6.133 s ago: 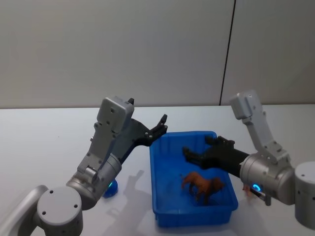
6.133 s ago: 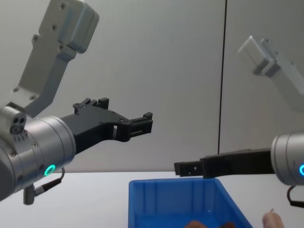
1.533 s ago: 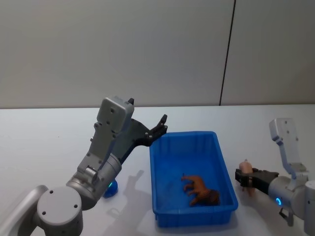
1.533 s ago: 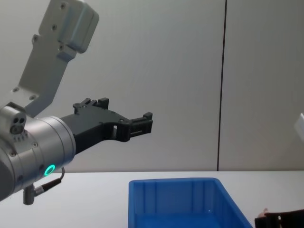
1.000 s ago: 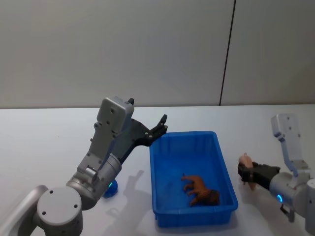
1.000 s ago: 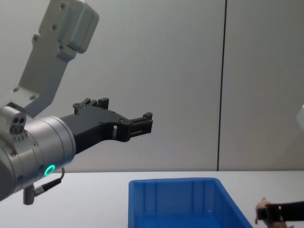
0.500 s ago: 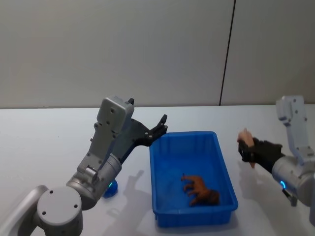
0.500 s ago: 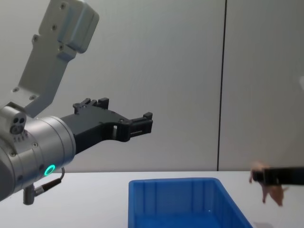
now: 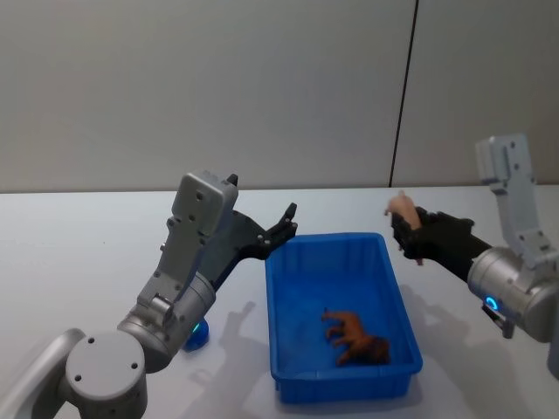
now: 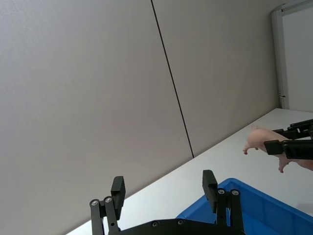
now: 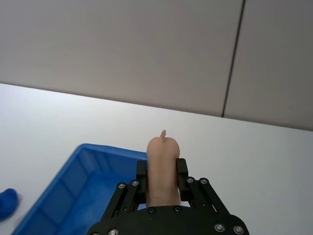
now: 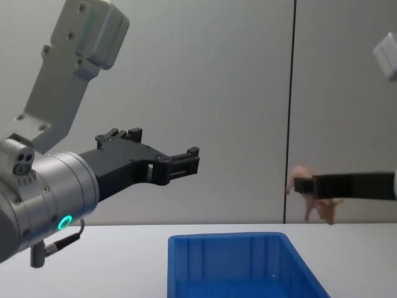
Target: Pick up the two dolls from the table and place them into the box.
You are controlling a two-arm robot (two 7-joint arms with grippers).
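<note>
The pink doll (image 9: 403,206) hangs clamped in the right gripper (image 9: 407,229), high by the box (image 9: 332,236) for dropping in; the left gripper (image 9: 284,224) idles open at its left.

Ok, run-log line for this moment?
right gripper: shut on pink doll, aloft near box's far right corner | left gripper: open, aloft near far left corner, idle | brown doll: in box

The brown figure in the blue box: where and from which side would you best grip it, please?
Likely across the trunk of the brown figure, coming straight down from above: it rests on the floor of the box, whose walls block a sideways approach.
</note>
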